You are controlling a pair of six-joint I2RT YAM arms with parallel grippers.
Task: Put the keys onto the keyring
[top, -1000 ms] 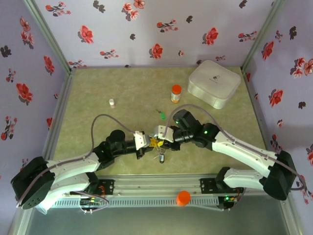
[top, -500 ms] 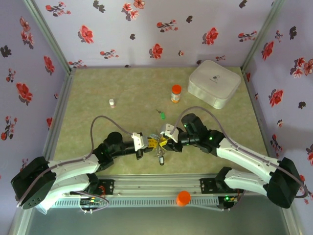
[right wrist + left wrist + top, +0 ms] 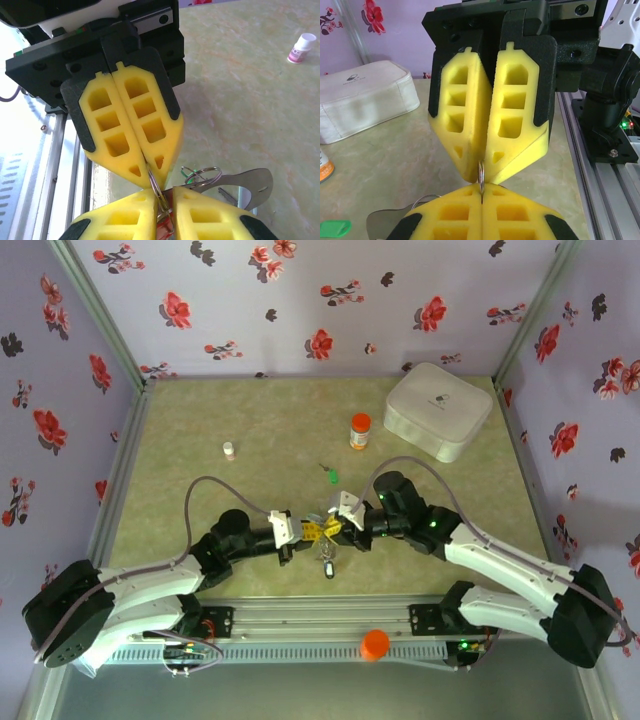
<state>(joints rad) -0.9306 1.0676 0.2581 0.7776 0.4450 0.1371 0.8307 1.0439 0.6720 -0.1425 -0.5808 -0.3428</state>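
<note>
Both grippers stayed together. The right arm (image 3: 480,545) swung its elbow back and to the right, turning the right gripper (image 3: 334,528) where it met the left gripper (image 3: 311,530) tip to tip on the keyring (image 3: 322,532). The left arm (image 3: 150,585) stayed almost still. The right gripper's fingers (image 3: 517,125) drew closer together.

- The left claw (image 3: 308,531) and right claw (image 3: 335,527) meet tip to tip over the near middle of the worktop (image 3: 200,420). The left pinches the keyring (image 3: 481,175) and the right is closing around it, so that joint blocks any passage.
- Keys (image 3: 328,562) hang under the joint.
- A white case (image 3: 438,410) fills the far right corner, with an orange-capped bottle (image 3: 360,430) near its left side.
- A green-tagged key (image 3: 330,476) lies between the bottle and the claws.
- A small white vial (image 3: 229,450) stands left of centre, well apart, with bare worktop around it.
</note>
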